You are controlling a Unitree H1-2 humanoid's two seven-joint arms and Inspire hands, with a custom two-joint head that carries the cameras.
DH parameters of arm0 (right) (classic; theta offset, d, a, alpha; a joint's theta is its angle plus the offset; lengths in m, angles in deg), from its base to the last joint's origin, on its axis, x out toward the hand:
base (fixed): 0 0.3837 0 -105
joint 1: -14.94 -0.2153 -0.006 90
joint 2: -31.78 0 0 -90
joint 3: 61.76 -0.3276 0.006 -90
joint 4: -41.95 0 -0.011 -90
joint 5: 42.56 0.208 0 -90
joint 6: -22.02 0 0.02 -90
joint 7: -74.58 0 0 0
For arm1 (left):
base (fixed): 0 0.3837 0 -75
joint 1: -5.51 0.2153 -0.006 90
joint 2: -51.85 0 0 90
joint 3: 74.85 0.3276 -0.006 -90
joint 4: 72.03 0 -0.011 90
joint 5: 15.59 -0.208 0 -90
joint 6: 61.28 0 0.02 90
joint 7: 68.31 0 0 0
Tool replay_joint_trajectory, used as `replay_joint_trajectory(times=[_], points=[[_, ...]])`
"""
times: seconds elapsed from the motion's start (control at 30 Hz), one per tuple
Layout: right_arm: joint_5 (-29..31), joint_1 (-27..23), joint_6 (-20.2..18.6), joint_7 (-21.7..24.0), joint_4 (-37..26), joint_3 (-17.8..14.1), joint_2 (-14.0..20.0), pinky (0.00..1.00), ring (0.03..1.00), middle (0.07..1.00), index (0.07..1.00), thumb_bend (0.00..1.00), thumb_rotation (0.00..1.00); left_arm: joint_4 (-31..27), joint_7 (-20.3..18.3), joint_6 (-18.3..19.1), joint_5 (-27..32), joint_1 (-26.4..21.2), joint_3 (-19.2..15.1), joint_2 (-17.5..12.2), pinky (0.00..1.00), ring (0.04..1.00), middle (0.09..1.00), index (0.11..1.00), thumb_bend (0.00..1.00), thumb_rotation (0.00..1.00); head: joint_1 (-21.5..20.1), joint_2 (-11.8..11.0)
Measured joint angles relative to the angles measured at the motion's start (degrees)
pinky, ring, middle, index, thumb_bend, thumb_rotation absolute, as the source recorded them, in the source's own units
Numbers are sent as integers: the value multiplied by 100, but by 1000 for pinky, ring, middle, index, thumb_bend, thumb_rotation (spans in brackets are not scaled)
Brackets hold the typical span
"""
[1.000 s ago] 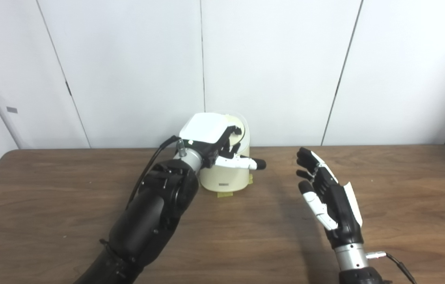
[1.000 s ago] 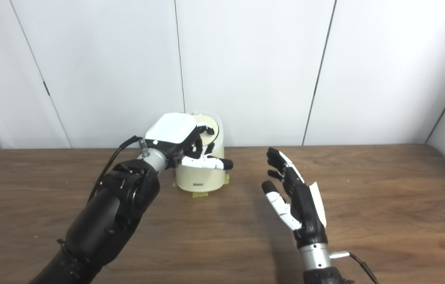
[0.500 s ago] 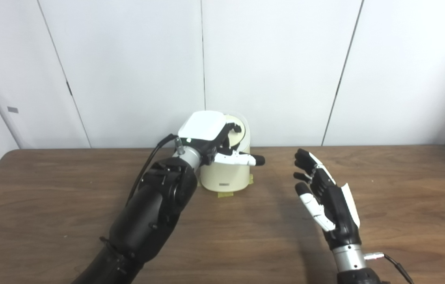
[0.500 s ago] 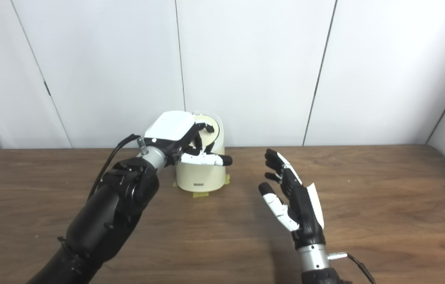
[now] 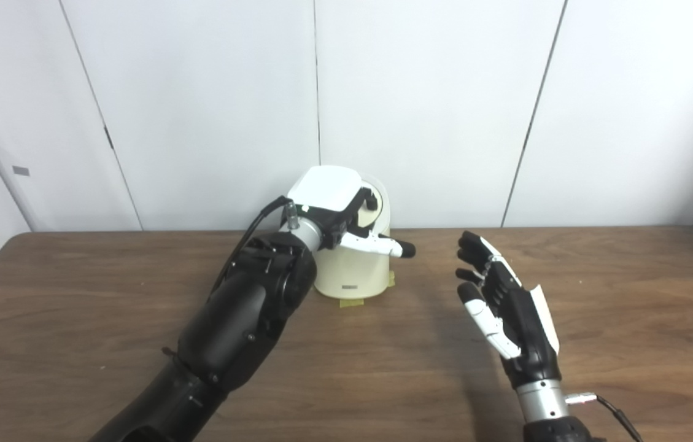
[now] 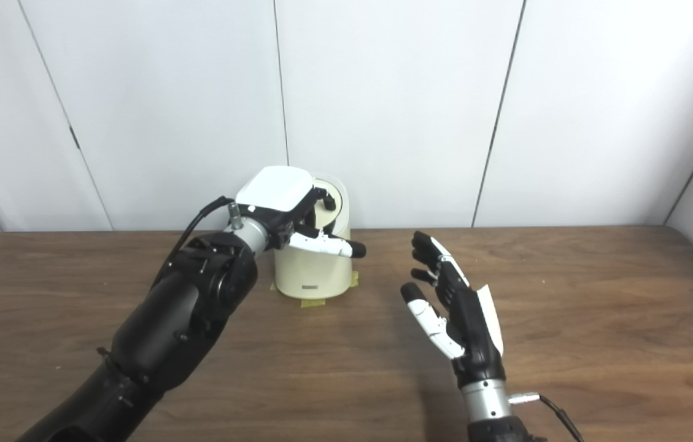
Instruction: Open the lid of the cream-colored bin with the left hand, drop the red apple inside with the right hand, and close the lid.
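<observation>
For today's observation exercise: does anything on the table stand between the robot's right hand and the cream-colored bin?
Nothing visible does. The right hand is open, palm toward the cream-colored bin, with bare table between them. The left hand is on top of the bin at its lid. No apple is visible.

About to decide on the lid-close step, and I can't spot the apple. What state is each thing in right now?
bin: upright, on tape marks near the wall.
lid: down on the bin top, under the left hand.
left hand: over the bin top, fingers at the lid; grip hidden.
right hand: open, empty, apart from the bin.
apple: not visible in either view.
</observation>
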Motion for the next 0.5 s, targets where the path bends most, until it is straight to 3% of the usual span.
replay_joint_trajectory(times=[0.23,0.33,0.5], points=[[-11,0,1,-3,1,1,0,778,864,876,876,388,696,-45,34,1,13,37,-17,-6,1000,798,784,809,1000,875,9,-18],[-8,0,7,-3,7,-3,3,776,862,875,876,405,707,-319,45,1,52,188,-82,-52,1000,716,683,797,993,894,26,-27],[-5,-2,13,-3,63,-4,32,775,863,876,874,398,688,-859,117,-5,170,545,-301,-76,1000,765,771,792,952,889,44,-70]])
